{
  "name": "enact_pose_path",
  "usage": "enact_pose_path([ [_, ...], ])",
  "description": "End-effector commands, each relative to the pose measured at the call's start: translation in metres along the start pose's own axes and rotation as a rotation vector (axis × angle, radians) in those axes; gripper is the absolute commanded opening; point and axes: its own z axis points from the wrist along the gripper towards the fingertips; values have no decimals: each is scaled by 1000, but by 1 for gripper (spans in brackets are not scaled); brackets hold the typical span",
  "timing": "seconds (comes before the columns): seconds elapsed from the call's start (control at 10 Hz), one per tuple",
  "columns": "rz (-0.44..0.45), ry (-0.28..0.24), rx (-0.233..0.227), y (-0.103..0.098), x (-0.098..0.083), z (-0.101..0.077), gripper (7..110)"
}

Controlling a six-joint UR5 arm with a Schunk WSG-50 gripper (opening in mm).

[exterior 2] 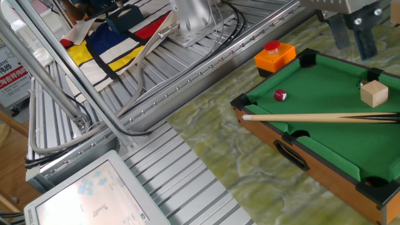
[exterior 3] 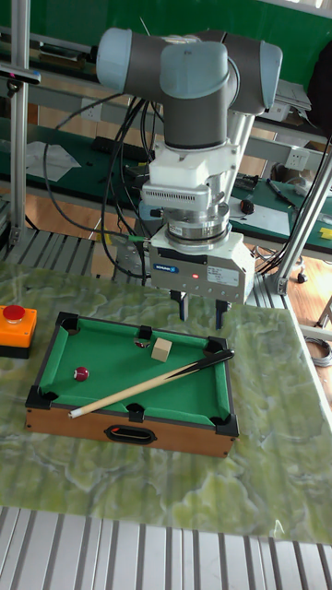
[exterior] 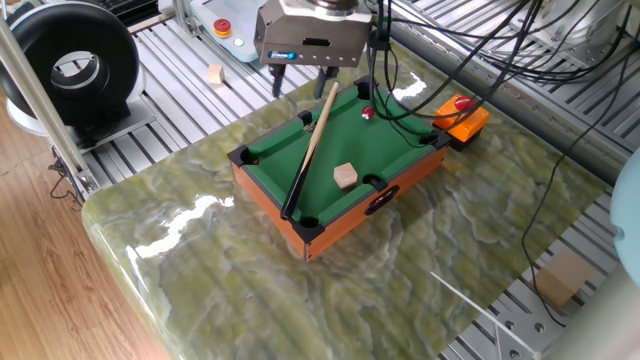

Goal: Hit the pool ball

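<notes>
Gloss and a small white spot mark our tiny dark-red pool ball [exterior 3: 81, 373] — it sits on the green felt of the small wooden pool table [exterior 3: 55, 424], well away from our two-finger gripper [exterior 3: 199, 312], which hangs empty, fingers apart, above the far rail. Nearer the gripper stands a tan wooden cube [exterior 3: 162, 349]. A slim wooden cue stick [exterior 3: 152, 382] lies diagonally across the felt, its dark end under the gripper — open felt surrounds the ball.

Pool ball [exterior 3: 81, 373] and cube [exterior 3: 162, 349] on mini pool table [exterior 3: 129, 430]; cue [exterior 3: 148, 383] lying diagonally beside them; gripper [exterior 3: 200, 311] above.
</notes>
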Motion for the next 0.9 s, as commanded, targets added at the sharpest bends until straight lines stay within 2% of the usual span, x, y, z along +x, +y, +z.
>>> enact_pose_path([
  [0.0, -49, -18, 85, -21, -2, -6, 7],
  [0.1, -100, -31, 146, -35, -7, -8, 7],
  [0.3, -234, -49, 216, -48, -11, -12, 7],
  [0.4, -259, -63, 192, -41, -14, -10, 7],
  [0.5, -306, -69, 144, -30, -16, -7, 7],
  [0.6, -359, -93, 159, -33, -23, -8, 7],
  [0.7, -362, -113, 176, -36, -29, -9, 7],
  [0.8, -342, -116, 174, -36, -29, -9, 7],
])
